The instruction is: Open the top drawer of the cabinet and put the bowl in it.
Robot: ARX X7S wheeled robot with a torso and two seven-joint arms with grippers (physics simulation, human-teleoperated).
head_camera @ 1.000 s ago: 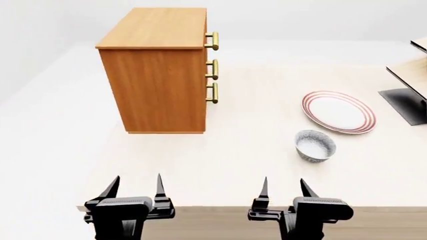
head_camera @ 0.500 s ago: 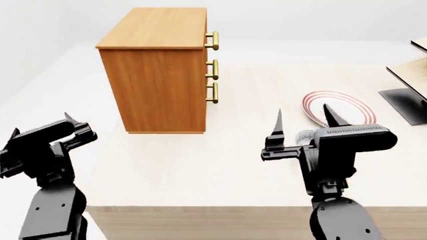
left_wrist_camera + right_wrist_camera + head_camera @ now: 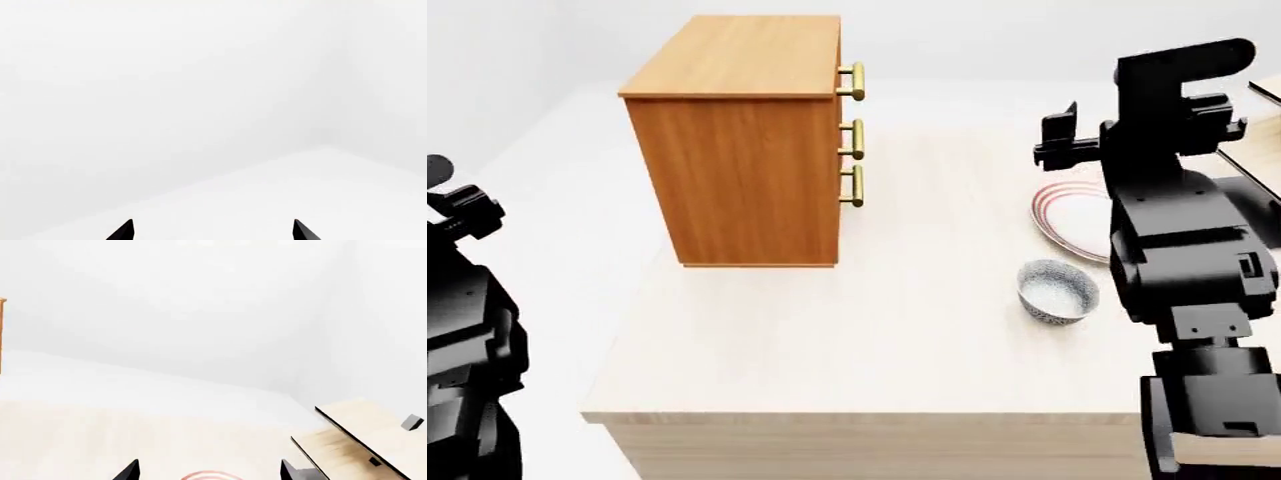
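We see both pincers raised with tips wide apart, empty; bowl (image 3: 1057,291) lower right on counter (image 3: 868,350), cabinet (image 3: 747,140) upper left.

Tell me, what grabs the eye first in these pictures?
The orange-brown wooden cabinet stands far left on the pale table, its three drawers all shut. Two black robot arms rise at either side, the right claw raised above a red-ringed plate. A small speckled bowl sits nearer.

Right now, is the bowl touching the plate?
Apart. The head view shows bare table between the bowl and the plate, though the right arm hides much of the plate.
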